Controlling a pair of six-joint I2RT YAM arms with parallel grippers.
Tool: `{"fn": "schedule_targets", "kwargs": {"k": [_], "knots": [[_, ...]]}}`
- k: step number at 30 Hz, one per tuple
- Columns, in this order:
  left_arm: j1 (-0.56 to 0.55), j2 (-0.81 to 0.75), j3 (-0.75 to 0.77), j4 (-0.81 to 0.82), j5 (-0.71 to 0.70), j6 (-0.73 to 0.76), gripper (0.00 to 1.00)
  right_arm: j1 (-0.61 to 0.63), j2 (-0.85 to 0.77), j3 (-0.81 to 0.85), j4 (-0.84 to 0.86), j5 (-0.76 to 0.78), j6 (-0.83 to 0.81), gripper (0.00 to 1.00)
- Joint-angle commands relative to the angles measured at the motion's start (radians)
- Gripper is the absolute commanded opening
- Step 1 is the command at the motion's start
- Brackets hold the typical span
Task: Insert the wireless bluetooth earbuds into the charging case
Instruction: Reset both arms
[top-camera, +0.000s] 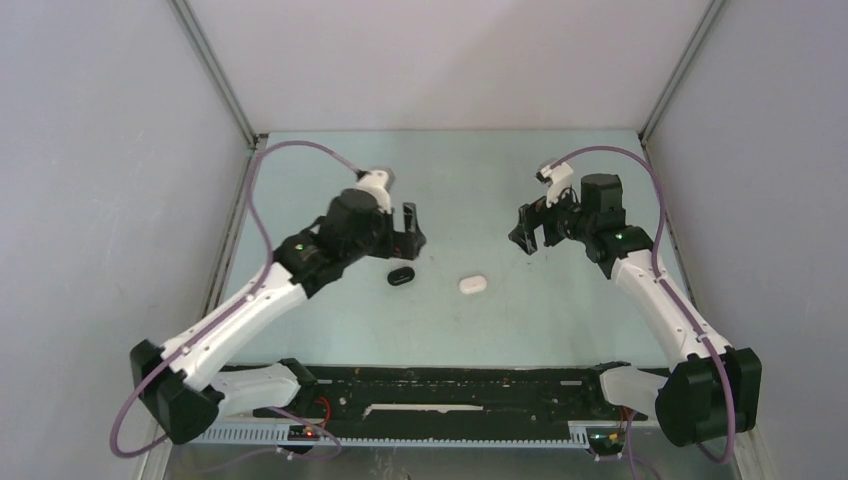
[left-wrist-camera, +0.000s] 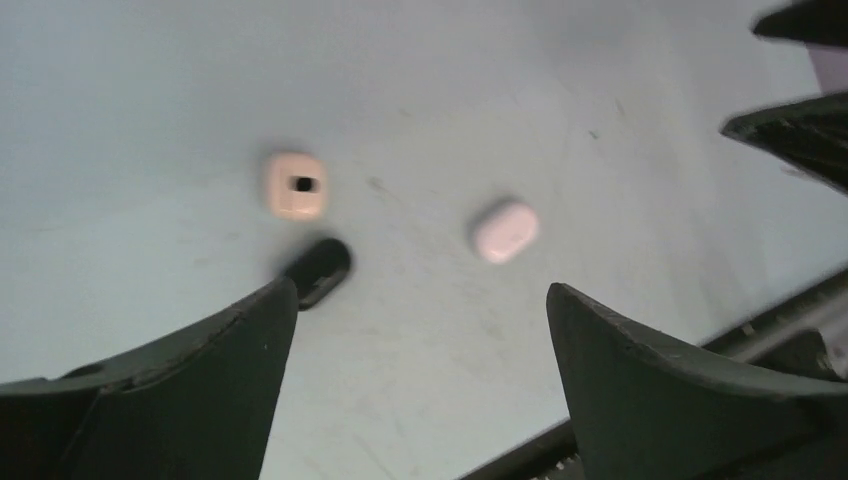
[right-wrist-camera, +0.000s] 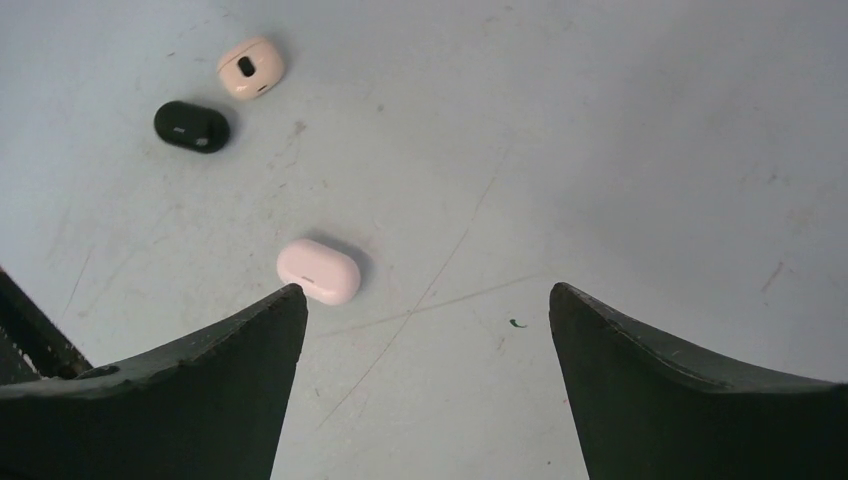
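On the desk (top-camera: 450, 180), toward its near middle, three pebble-shaped cases. Black charging case (top-camera: 400, 275) to the left, lying flat. White charging case (top-camera: 472, 284) to its right, near but not touching. Beige charging case (left-wrist-camera: 297, 185) just beyond the black one, close beside it with a sliver of desk between; hidden under the left arm in the top view. On the beige case's top, a small dark spot (left-wrist-camera: 303, 184); cannot tell what. Of the wireless bluetooth earbuds themselves, nothing clear enough to place, with the insides of all three cases out of sight.

Just beyond the black case, the left claw (left-wrist-camera: 420, 290): spread wide, released, grasping nothing. Between its fingers (left-wrist-camera: 200, 380), only bare desk. In its wrist view, the black case right at the tip of one finger, outside the gap. Looks raised off the desk and touches no case, as far as the top view tells.

Over to the right, the right claw (right-wrist-camera: 425, 290): likewise gaping wide and empty, pointed toward the middle of the desk. In its wrist view, the white case just past one fingertip (right-wrist-camera: 285, 300), outside the gap, with no contact visible. Both arms bent in over the desk, the two claws well apart from each other, the black and white cases nearer the bases than either claw.
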Motion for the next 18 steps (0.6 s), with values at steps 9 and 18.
{"fn": "schedule_targets", "kwargs": {"k": [9, 18], "knots": [[0.266, -0.350, -0.092, -0.103, -0.293, 0.173, 1.00, -0.001, 0.024, 0.003, 0.088, 0.105, 0.114, 0.94], [0.266, -0.381, -0.251, -0.047, -0.374, 0.161, 1.00, -0.002, 0.036, 0.003, 0.086, 0.109, 0.103, 0.94]]}}
